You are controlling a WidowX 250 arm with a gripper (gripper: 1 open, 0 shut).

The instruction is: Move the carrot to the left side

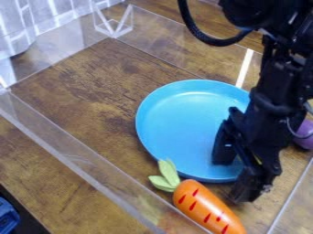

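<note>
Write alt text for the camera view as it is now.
A black robot gripper reaches over the right part of a round blue plate on a wooden surface; an orange toy carrot with a green top lies just in front.

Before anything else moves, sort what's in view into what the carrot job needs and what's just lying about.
For the job:
- orange carrot with green top
- black claw

Just lying about:
- blue plate
- purple item at right
</note>
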